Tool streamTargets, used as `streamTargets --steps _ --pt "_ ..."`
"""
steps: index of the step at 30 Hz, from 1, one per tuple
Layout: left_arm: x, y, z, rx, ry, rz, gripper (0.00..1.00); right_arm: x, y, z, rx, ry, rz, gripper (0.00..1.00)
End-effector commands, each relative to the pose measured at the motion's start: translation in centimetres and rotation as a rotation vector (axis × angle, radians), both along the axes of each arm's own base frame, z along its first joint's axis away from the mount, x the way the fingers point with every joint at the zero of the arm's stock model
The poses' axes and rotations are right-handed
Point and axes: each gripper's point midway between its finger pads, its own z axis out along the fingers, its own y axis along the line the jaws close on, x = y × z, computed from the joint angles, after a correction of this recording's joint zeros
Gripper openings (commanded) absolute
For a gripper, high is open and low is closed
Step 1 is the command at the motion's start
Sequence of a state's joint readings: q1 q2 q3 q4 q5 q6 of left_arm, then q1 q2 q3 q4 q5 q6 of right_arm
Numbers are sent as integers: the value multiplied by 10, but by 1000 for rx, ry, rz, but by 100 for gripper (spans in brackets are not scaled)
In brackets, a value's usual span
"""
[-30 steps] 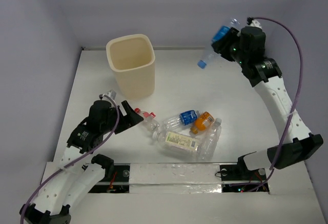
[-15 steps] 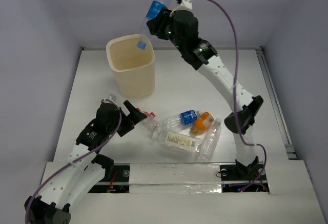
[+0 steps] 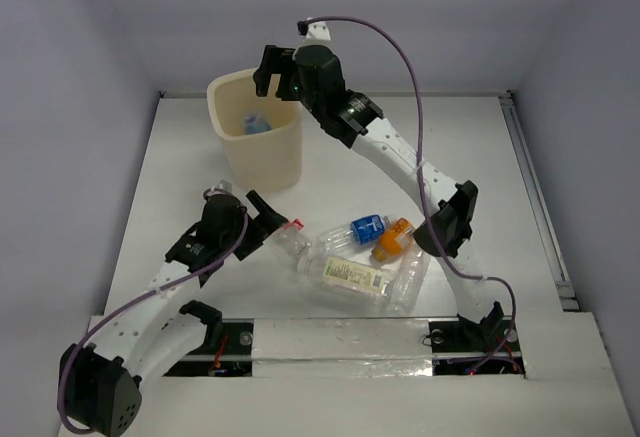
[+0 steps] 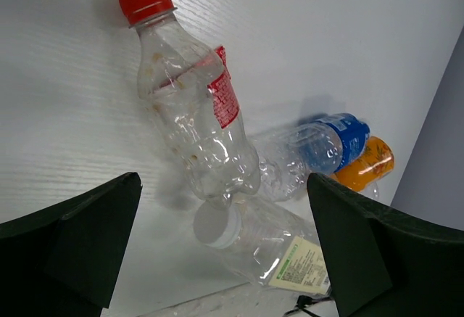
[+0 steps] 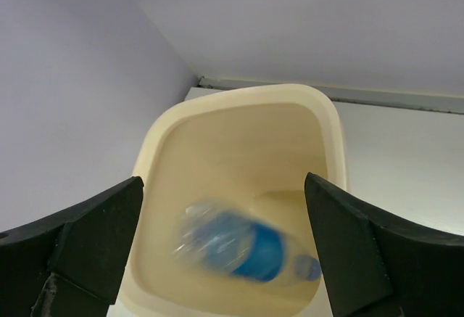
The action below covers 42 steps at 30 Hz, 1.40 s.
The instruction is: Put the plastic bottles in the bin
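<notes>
The cream bin (image 3: 262, 162) stands at the back left. My right gripper (image 3: 272, 75) is open and empty just above its rim. In the right wrist view (image 5: 222, 181) a blue-labelled bottle (image 5: 243, 248), blurred, lies inside the bin (image 5: 239, 93); it also shows from above (image 3: 257, 124). My left gripper (image 3: 266, 219) is open beside the red-capped bottle (image 3: 293, 238). In the left wrist view (image 4: 223, 179) its jaws straddle that bottle's base (image 4: 192, 106). Clustered to the right lie a blue-labelled bottle (image 3: 360, 229), an orange one (image 3: 396, 237), a pale-yellow-labelled one (image 3: 350, 277) and a plain white-capped one (image 3: 410, 272).
Pale purple walls (image 3: 90, 77) close in the white table on the left, back and right. A taped strip (image 3: 340, 335) runs along the near edge between the arm bases. A purple cable (image 3: 400, 67) arcs over the right arm.
My right arm swung left from the back right to above the bin and let go of the blue-labelled bottle, which dropped in. My left gripper edged toward the red-capped bottle.
</notes>
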<state>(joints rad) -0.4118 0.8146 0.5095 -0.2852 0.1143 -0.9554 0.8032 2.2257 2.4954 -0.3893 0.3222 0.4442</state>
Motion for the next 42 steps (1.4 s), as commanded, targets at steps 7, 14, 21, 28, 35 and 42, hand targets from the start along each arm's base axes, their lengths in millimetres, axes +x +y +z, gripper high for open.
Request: streamTargets --steps 7,14,21,28,35,42 --pt "21 -2 -21 28 -10 32 99 -62 -58 102 50 -144 18 47" --pt "31 -2 -39 73 24 36 99 -164 -101 76 19 -107 215 42" --pt "47 -1 -52 126 50 50 93 -269 -139 -41 -84 110 427 87" --pt "59 -3 -62 130 84 94 82 -324 -165 -125 -73 286 472 89" --pt "67 -4 -56 111 70 125 33 -335 -166 -184 -286 411 507 88" --pt "55 12 16 99 -70 154 24 -332 -157 -207 -466 408 560 100"
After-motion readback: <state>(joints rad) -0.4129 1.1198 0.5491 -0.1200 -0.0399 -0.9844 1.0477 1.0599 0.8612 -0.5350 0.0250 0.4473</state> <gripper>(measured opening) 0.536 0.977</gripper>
